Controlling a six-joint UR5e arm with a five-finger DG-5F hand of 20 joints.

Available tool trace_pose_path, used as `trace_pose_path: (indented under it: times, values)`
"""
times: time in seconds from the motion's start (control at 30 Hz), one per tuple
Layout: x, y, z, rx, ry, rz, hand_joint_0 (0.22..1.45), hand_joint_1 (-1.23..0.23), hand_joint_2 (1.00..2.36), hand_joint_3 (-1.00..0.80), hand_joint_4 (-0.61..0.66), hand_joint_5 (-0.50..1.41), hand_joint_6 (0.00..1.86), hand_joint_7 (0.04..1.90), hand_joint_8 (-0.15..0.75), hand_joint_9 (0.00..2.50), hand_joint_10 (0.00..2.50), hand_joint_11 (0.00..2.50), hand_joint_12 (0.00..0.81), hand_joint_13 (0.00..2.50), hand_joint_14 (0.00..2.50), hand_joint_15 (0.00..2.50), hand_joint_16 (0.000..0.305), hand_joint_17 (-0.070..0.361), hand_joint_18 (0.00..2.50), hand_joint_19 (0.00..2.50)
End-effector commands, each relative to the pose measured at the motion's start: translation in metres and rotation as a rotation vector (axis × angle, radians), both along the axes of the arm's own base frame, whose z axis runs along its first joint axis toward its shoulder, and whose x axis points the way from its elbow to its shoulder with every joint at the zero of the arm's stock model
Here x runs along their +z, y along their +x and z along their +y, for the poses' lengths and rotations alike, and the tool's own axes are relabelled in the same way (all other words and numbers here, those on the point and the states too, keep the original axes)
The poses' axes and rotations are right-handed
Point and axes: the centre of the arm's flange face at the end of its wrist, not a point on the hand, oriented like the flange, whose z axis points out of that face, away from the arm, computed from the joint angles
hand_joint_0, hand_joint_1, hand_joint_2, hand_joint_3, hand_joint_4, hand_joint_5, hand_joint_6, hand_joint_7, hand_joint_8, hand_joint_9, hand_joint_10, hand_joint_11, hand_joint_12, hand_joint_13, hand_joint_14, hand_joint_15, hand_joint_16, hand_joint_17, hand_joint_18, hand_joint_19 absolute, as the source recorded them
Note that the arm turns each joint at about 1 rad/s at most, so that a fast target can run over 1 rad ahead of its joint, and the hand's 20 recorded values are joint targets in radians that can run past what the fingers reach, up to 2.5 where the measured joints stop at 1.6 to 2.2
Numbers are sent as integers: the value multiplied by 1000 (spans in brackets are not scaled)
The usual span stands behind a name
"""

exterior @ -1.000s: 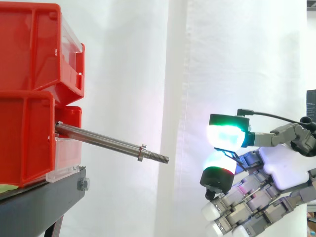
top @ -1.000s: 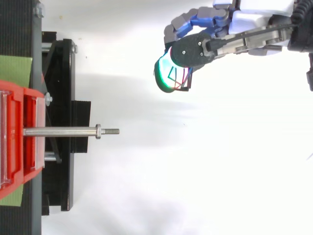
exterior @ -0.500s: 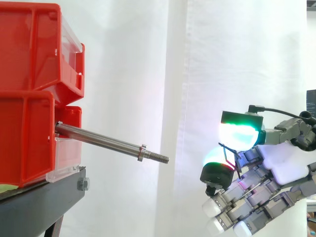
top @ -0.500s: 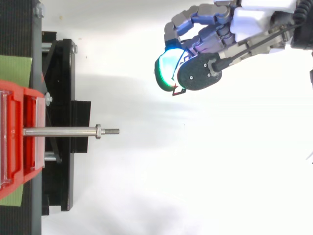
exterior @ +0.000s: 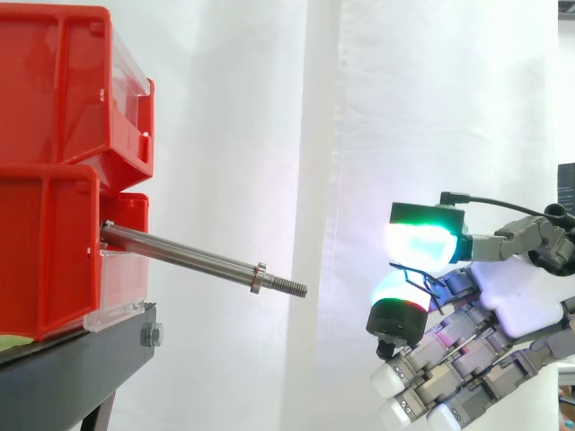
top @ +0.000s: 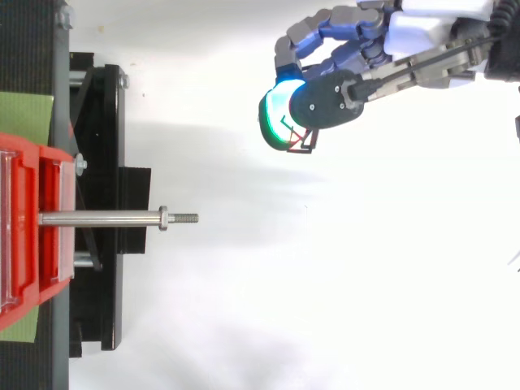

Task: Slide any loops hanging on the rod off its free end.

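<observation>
While the rod (exterior: 189, 258) juts bare from the red bins (exterior: 54, 242) in the side view, with nothing hanging between the bins and the nut (exterior: 258, 277) by its threaded free end, we find the hand (exterior: 521, 296) well apart to the right, before the white curtain (exterior: 404, 108). Over the past second it drifted a little further right and up, then came part of the way back, so its distance from the rod has hardly altered. Its two green-glowing pads (exterior: 418, 244) are pressed toward each other, and thin dark lines between them look to us like a slim loop (exterior: 415, 280) pinched there; the other fingers lie curled below.

From the top view we see the same. The rod (top: 101, 218) has not shifted and carries no loop, and the black stand (top: 97, 162) beneath it is unchanged. The hand (top: 422, 24) sits beyond the free end and off to one side of the rod's line, and only its thumb has rolled slightly over the pinch. The loop (top: 301, 149) shows as a thin black and red outline at the pads (top: 272, 114).

We judge the sliding done: the loop appears clear of the rod, and what remains is to carry it off or drop it.
</observation>
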Motion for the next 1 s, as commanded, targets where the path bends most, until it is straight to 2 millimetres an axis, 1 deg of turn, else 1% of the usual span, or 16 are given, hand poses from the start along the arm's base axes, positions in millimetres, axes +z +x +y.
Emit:
trace_pose_path:
  times: [0.0,0.03,0.13,0.23,0.3,0.47,0.53,0.73,0.97]
  values:
    - [0,0,-1,-2,2,1,502,-569,1000,-500,151,-167,787,1139,244,613,3,99,253,487,0,24,32,73,434,260]
    - [1,0,-1,-3,4,-1,500,-562,1000,-500,152,-166,785,1142,243,616,3,100,254,488,0,20,32,73,435,260]
    - [0,0,-1,-6,3,0,560,-556,1000,-500,142,-161,775,1190,230,613,2,100,239,478,0,26,30,66,413,262]
    - [0,0,-1,-6,3,0,608,-598,1000,-500,128,-159,773,1216,227,612,4,101,235,474,1,26,28,64,407,264]
    - [1,0,-1,-6,3,-1,626,-674,1004,-456,118,-163,780,1227,228,605,3,105,236,464,0,30,29,65,393,253]
    - [0,0,-1,-6,3,-1,634,-781,1013,-347,112,-186,810,1214,234,561,3,109,248,430,0,17,30,68,362,234]
    - [1,0,-1,-6,3,-4,640,-799,1012,-348,116,-193,816,1198,231,548,2,99,250,426,0,14,31,69,362,226]
    - [0,0,-1,-6,3,-1,680,-820,1000,-500,125,-198,817,1161,225,545,3,100,251,443,0,14,33,74,412,223]
    - [1,0,-1,-6,3,-3,657,-811,1000,-500,133,-193,820,1156,224,558,3,99,249,468,0,8,33,73,455,235]
